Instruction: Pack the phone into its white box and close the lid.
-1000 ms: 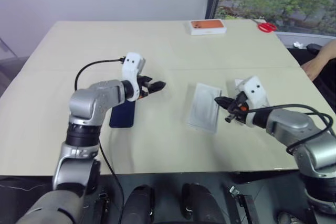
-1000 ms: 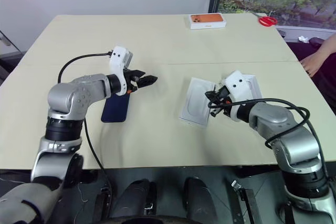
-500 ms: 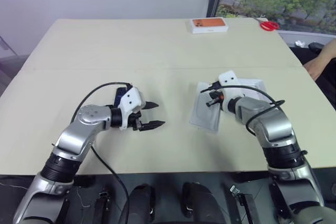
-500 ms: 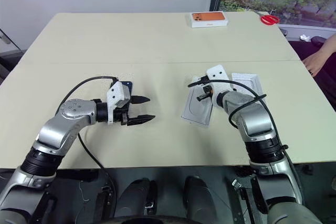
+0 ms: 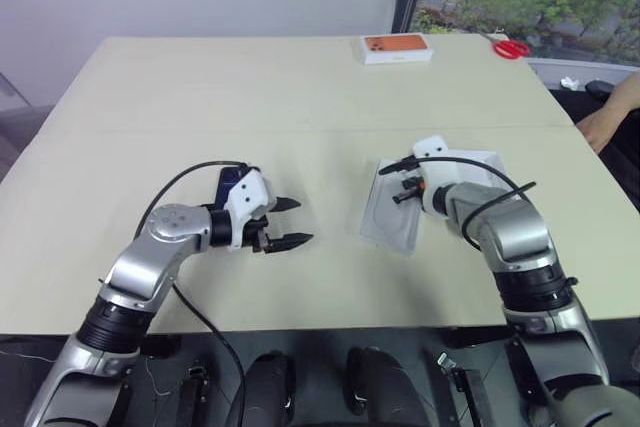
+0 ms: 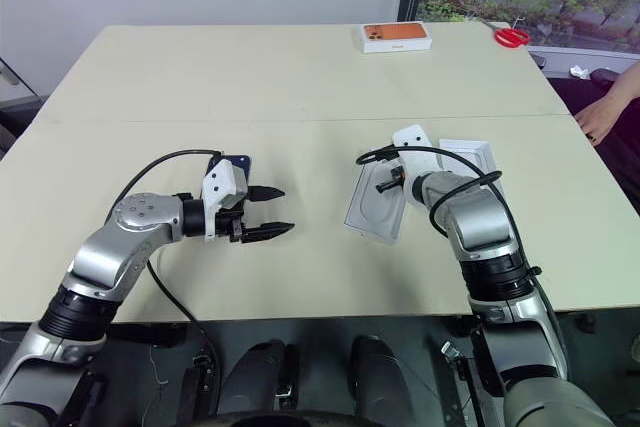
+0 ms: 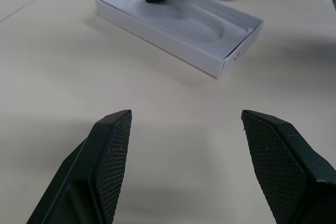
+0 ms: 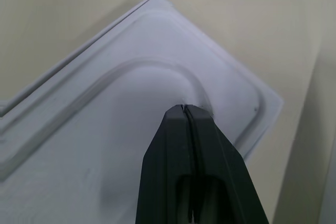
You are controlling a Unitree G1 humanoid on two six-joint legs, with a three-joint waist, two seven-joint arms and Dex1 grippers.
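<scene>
The dark navy phone (image 5: 229, 182) lies flat on the table, mostly hidden behind my left wrist. My left gripper (image 5: 303, 221) hovers low just right of it, open and empty, pointing at a white insert with an oval recess (image 5: 390, 215). My right gripper (image 8: 184, 107) is shut, its tips at the recess rim near the insert's far end; I cannot tell if they touch. A shallow white cardboard piece (image 6: 470, 155) lies beyond the right wrist. I cannot tell whether it is the white box or the lid.
An orange-topped white box (image 5: 397, 48) sits at the table's far edge, with red scissors (image 5: 510, 49) to its right. A person's hand (image 5: 605, 122) rests at the right edge. A seam (image 5: 150, 131) crosses the tabletop.
Over the second, my left gripper sank and drew back beside the phone. My right gripper moved forward and down onto the insert's far end. The left one has kept almost still for the last half second.
</scene>
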